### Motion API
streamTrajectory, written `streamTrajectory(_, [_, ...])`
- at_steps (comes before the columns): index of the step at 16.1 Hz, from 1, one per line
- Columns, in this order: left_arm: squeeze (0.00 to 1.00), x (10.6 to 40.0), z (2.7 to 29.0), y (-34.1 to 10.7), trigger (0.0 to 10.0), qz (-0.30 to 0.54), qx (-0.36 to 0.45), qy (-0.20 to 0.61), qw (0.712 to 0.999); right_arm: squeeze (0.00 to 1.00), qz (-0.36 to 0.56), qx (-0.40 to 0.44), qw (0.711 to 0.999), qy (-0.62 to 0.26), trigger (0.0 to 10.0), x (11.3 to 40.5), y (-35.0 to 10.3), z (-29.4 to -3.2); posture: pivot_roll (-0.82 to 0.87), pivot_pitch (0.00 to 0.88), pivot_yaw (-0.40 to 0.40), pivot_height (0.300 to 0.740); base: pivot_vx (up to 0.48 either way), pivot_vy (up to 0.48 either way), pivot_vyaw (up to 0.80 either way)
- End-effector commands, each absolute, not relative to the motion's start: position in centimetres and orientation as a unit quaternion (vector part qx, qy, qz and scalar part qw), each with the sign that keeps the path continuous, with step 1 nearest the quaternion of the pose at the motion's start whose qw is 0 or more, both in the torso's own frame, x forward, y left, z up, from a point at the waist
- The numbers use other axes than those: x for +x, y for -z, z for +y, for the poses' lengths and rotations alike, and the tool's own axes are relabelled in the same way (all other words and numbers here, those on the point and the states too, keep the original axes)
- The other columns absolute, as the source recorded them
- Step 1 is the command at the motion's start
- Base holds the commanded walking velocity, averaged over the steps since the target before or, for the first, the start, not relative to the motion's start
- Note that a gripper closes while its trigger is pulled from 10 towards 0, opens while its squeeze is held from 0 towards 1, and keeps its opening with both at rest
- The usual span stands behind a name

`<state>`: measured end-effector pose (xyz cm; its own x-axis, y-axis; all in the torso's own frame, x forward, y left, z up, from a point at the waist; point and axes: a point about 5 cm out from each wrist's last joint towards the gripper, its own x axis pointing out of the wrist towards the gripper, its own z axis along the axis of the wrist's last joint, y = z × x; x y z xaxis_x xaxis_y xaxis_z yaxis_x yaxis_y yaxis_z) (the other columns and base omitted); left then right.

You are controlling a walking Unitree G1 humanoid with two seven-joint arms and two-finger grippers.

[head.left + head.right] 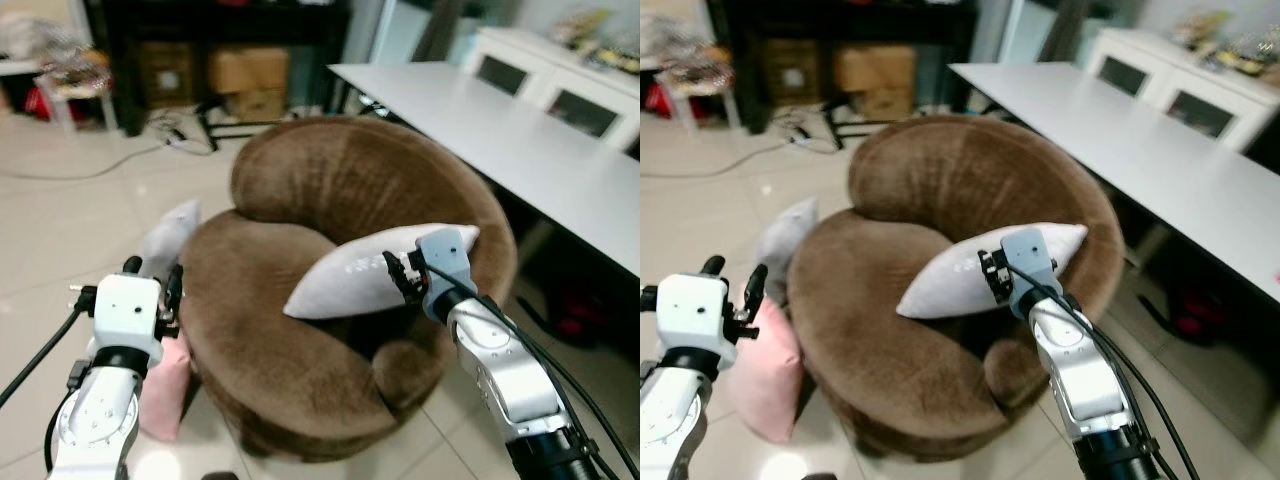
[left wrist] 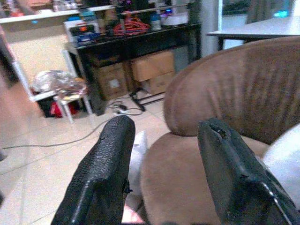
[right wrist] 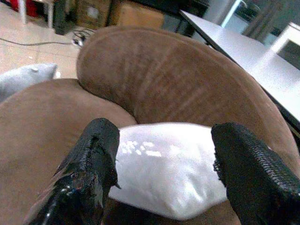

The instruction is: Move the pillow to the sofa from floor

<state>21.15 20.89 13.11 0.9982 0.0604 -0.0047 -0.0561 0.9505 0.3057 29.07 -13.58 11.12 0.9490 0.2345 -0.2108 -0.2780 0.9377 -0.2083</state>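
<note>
White pillow (image 3: 168, 168) between spread right pincer (image 3: 164, 178)

I'm looking into a lived-in home, a living room by the look of it. A round brown sofa (image 1: 340, 300) sits on a pale tiled floor (image 1: 60, 230) with pillows (image 1: 780, 240) lying beside it. To my right runs a long white desk (image 1: 520, 140), with a white cabinet (image 1: 560, 85) behind it. At the back stands a black shelf unit (image 2: 140, 42) with cardboard boxes (image 1: 250, 80) underneath, cables (image 1: 100, 165) trailing across the tiles, and a small white stool (image 2: 70, 96) piled with odds and ends.
</note>
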Motion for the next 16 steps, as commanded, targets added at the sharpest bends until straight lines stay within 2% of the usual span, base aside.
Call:
streamTrajectory(1, [0.0,21.43,20.42,-13.16,10.0,0.001,0.15,-0.021,0.988,0.0,0.091,-0.112,0.983,-0.117,10.0,29.34,-11.33,-14.32,0.06,0.0,-0.109,0.74,0.0,0.368,0.0])
streamTrajectory(5, [0.0,21.73,20.51,-13.24,10.0,0.001,0.152,-0.017,0.988,0.0,0.093,-0.114,0.982,-0.121,10.0,29.42,-11.2,-14.19,0.06,0.0,-0.1,0.74,0.0,0.328,0.0])
streamTrajectory(10, [0.0,21.96,20.16,-13.28,10.0,-0.007,0.168,-0.009,0.986,0.0,0.095,-0.119,0.98,-0.127,10.0,29.6,-11.2,-14.11,0.06,0.0,-0.109,0.74,0.0,-0.048,0.0])
streamTrajectory(13, [0.0,21.97,20.15,-12.99,10.0,-0.002,0.143,-0.017,0.99,0.0,0.096,-0.123,0.979,-0.132,10.0,29.74,-11.3,-14.11,0.06,0.0,-0.121,0.74,0.0,-0.082,0.0])
streamTrajectory(16, [0.0,21.9,20.22,-12.99,10.0,-0.004,0.141,-0.022,0.99,0.0,0.095,-0.126,0.978,-0.139,10.0,29.95,-11.41,-13.97,0.07,0.0,-0.132,0.74,0.0,0.422,0.0])
